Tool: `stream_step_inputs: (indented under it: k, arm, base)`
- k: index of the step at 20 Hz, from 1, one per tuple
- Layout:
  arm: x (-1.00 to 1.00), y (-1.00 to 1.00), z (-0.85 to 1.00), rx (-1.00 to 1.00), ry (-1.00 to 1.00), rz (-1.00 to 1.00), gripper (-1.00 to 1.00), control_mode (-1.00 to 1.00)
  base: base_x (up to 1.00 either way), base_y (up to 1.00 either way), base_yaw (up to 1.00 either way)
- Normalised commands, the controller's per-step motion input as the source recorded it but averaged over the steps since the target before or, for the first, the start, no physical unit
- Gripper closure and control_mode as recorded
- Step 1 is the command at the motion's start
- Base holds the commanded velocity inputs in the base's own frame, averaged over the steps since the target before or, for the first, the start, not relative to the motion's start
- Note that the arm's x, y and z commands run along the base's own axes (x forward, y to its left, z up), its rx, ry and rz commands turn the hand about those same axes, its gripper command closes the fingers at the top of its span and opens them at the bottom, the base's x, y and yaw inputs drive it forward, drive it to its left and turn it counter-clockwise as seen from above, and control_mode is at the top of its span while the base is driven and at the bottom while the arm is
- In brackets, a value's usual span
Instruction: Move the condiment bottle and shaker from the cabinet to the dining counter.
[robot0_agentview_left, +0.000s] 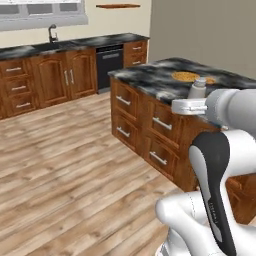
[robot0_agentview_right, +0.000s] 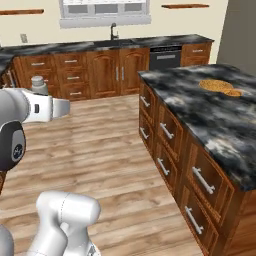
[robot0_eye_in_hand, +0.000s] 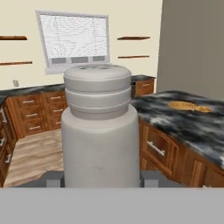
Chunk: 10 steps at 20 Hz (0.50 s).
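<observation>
Kitchen with wood floor and one marbled dining counter (robot0_agentview_right: 210, 120) off to the claw's right, two golden-orange discs (robot0_agentview_right: 220, 86) on it. One shaker (robot0_eye_in_hand: 99, 131) sits upright, pinched in the claw (robot0_eye_in_hand: 100, 178), raised off any surface.

Two rear base views sharing the dining counter (robot0_agentview_left: 150, 75); hand view close behind the shaker (robot0_eye_in_hand: 99, 131).

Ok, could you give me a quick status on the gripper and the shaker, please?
Gripper shut on shaker, held upright. Dining counter ahead to the right, two flat orange rounds on it. Nothing between shaker and counter.
</observation>
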Motion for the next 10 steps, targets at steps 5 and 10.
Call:
stream_step_inputs:
  k: [5,10]
  arm:
    - [0.0,0.0,0.0,0.0,0.0,0.0,1.0,1.0]
    - [0.0,0.0,0.0,0.0,0.0,0.0,1.0,1.0]
  base:
    - [0.01,-0.03,-0.41]
    - [0.09,-0.1,-0.38]
